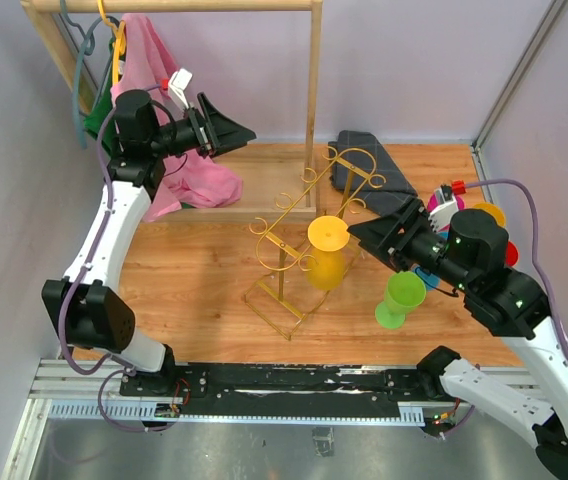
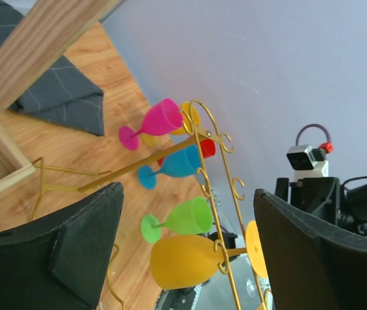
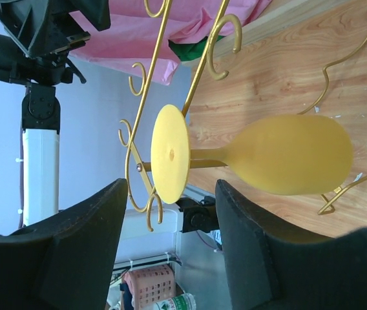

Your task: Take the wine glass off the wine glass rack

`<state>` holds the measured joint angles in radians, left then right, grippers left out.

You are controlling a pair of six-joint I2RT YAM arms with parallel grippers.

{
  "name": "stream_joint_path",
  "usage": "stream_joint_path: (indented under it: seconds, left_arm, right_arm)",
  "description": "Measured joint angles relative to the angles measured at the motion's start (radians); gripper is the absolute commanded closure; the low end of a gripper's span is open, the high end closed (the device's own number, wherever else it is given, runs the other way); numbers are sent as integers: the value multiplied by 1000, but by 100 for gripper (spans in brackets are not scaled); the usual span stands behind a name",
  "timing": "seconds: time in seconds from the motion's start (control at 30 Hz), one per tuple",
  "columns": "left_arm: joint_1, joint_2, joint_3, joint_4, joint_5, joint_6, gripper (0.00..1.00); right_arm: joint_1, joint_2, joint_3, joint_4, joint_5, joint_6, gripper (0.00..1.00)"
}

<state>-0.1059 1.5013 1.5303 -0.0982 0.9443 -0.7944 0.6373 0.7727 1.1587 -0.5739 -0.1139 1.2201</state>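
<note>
The gold wire wine glass rack (image 1: 276,243) stands mid-table. A yellow wine glass (image 1: 327,250) hangs on it upside down, foot uppermost. My right gripper (image 1: 362,233) sits just right of that foot, open and holding nothing. In the right wrist view the foot disc (image 3: 170,158) lies at the tips of my right gripper (image 3: 174,188), the bowl (image 3: 293,155) off to the right, the rack (image 3: 201,68) behind. My left gripper (image 1: 234,132) hovers high at the back left, open and empty. In its wrist view the left gripper (image 2: 188,191) faces the rack (image 2: 214,206) and yellow glass (image 2: 187,260) from afar.
A green glass (image 1: 400,297) stands by my right arm, with pink (image 2: 161,118), blue (image 2: 177,163) and red (image 2: 206,147) glasses behind it. A wooden clothes rack (image 1: 312,100) holds pink cloth (image 1: 199,180) at back left. A dark cloth (image 1: 364,150) lies at the back.
</note>
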Motion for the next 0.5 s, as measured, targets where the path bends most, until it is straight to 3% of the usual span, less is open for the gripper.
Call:
stream_joint_path:
  seconds: [0.2, 0.5]
  left_arm:
    - [0, 19, -3, 85, 41, -85, 13]
    - [0, 22, -3, 109, 59, -105, 14]
  right_arm:
    - [0, 8, -30, 26, -19, 19, 47]
    - [0, 46, -56, 58, -36, 39, 63]
